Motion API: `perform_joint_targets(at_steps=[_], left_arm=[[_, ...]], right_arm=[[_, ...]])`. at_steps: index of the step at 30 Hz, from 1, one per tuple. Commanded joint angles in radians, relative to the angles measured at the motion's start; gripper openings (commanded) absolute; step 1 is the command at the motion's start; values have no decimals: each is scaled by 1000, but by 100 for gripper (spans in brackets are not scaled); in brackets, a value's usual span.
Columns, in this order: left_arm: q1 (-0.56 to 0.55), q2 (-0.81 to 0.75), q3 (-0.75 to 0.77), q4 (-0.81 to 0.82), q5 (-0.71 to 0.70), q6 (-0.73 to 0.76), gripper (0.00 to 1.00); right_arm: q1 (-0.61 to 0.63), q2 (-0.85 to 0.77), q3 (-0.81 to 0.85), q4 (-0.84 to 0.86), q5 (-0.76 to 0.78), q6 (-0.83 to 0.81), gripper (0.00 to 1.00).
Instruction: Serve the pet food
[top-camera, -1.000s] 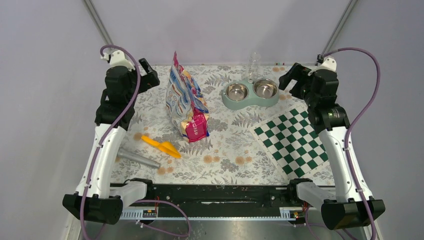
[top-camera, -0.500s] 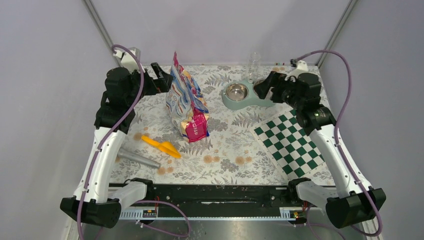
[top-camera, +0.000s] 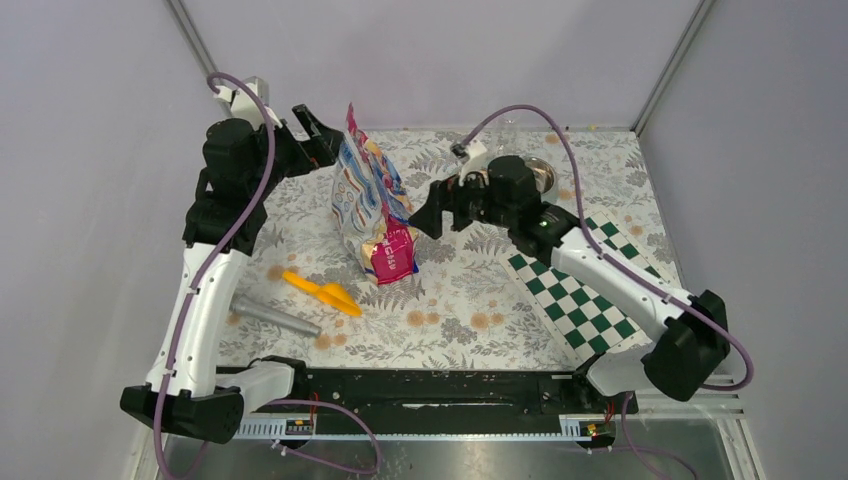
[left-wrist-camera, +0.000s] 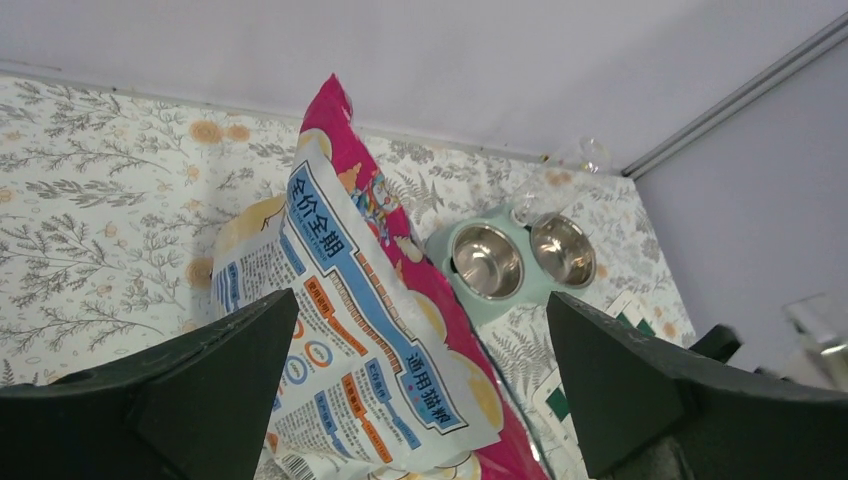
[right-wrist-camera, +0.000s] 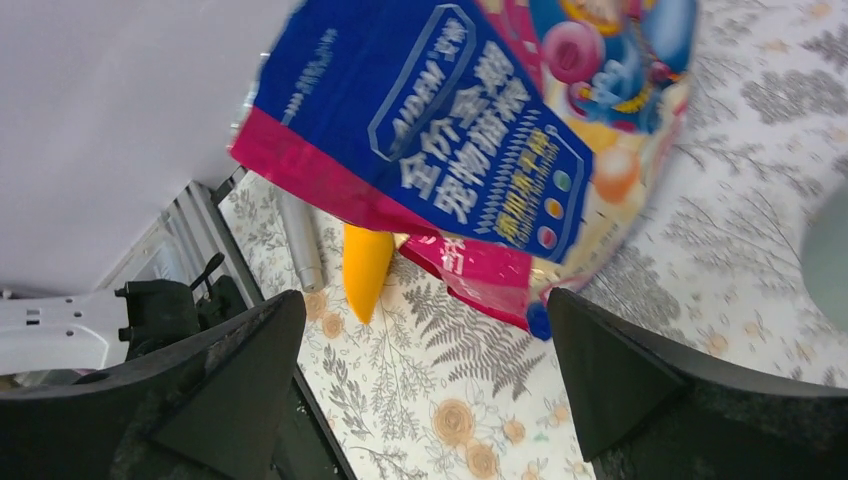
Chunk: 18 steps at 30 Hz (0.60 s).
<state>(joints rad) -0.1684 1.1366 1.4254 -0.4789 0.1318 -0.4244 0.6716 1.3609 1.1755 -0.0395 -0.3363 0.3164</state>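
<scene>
No pet food shows; the glossy blue, white and magenta bag (top-camera: 372, 205) stands upright mid-table. My left gripper (top-camera: 318, 133) hovers open just left of the bag's top, and the bag (left-wrist-camera: 360, 300) fills the space ahead of its fingers (left-wrist-camera: 420, 300) in the left wrist view. Open too, my right gripper (top-camera: 425, 215) is close to the bag's right side, well above the table, not touching it. The right wrist view looks past the gripper (right-wrist-camera: 425, 300) at the bag (right-wrist-camera: 470, 150) and the orange scoop (right-wrist-camera: 365, 265). The scoop (top-camera: 322, 292) lies flat, front left of the bag.
A pale green stand with two steel bowls (left-wrist-camera: 520, 265), both bare metal inside, sits behind the right arm. A clear bottle (left-wrist-camera: 560, 175) stands behind it. A grey cylinder (top-camera: 277, 317) lies near the left front edge. A green checkered mat (top-camera: 590, 280) covers the right side.
My right arm has swung left from over the bowls to the bag's right side. My left gripper has moved back and right toward the bag's top. Both stayed open.
</scene>
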Motion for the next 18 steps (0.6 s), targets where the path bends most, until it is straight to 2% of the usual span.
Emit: perform_joint_targets(at_steps=[1, 6, 10, 15, 16, 18], left_arm=[[2, 3, 65, 19, -54, -68, 98], [3, -6, 47, 15, -78, -82, 98], [3, -13, 36, 2, -119, -82, 98], [4, -17, 43, -14, -170, -61, 99], [3, -18, 44, -17, -176, -56, 99], [3, -19, 44, -22, -188, -50, 99]], right_arm=[[83, 60, 85, 107, -19, -108, 99], [171, 133, 121, 133, 62, -242, 100], [200, 217, 176, 189, 160, -243, 96], [242, 292, 188, 254, 340, -237, 81], [249, 296, 181, 267, 379, -238, 75], [257, 300, 171, 284, 416, -241, 56]])
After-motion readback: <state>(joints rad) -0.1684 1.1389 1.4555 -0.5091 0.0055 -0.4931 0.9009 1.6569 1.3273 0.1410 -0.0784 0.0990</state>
